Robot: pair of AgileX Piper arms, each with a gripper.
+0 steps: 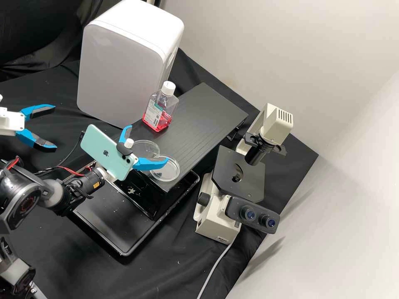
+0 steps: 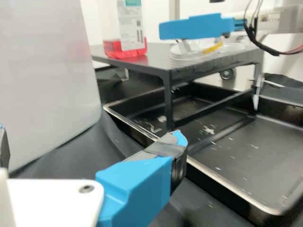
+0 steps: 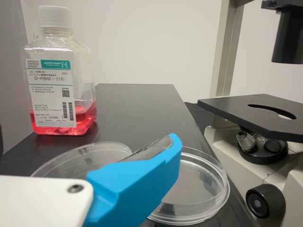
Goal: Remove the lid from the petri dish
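Cloth, black and creased, covered the bench [image 1: 174, 265]. At its back stood a white box [image 1: 124, 54] with rounded corners and a smooth shell. In front of it lay a shallow black tray [image 1: 112, 216], glossy and flecked with white marks. Over the tray's far part stood a flat black shelf [image 1: 208, 116] on thin legs, its top finely ribbed. Beside the shelf stood a cream microscope [image 1: 245, 178] with a black stage and two blue-lensed eyepieces.

The left gripper [image 1: 55, 126] hung over the cloth well apart from the shelf, its blue fingers spread wide around nothing. The right gripper [image 1: 149, 143], with a mint phone [image 1: 106, 151] mounted behind it, was at the shelf's near end. Its curved fingers were open above the lid [image 1: 145, 146] and the dish, not grasping the lid.

A square clear bottle [image 1: 160, 110] with a white cap and red liquid in its lower part stood on the shelf near the box. The dish [image 1: 166, 169], round, clear and shallow, sat on the shelf's near corner. The lid, a thin clear disc, was off the dish and just beside it toward the box, its rim overlapping the dish's edge.
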